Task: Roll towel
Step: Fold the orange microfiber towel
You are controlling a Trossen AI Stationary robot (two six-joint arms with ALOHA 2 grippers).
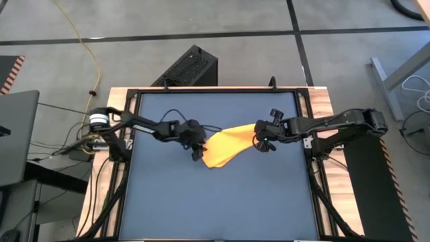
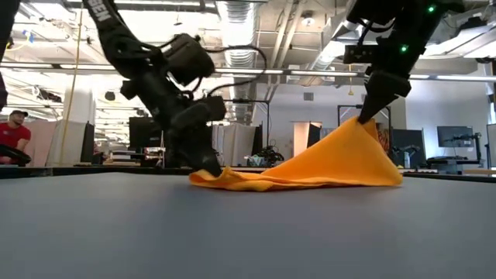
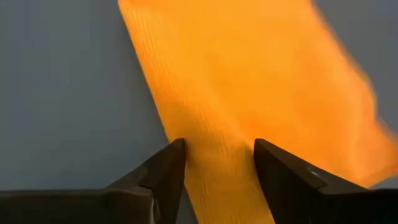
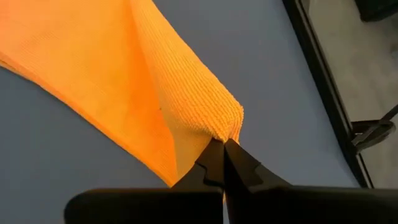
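I see my right gripper (image 2: 364, 116) pinched tight on the towel (image 1: 225, 148), lifting one corner off the table (image 1: 222, 202); my left gripper (image 3: 217, 165), fingers parted, straddles its opposite low end.

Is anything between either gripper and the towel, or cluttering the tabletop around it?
Nothing visible. The right gripper is shut on a lifted corner of the small yellow-orange cloth towel; the left gripper straddles its opposite end, fingers apart. The dark blue tabletop around it is bare.
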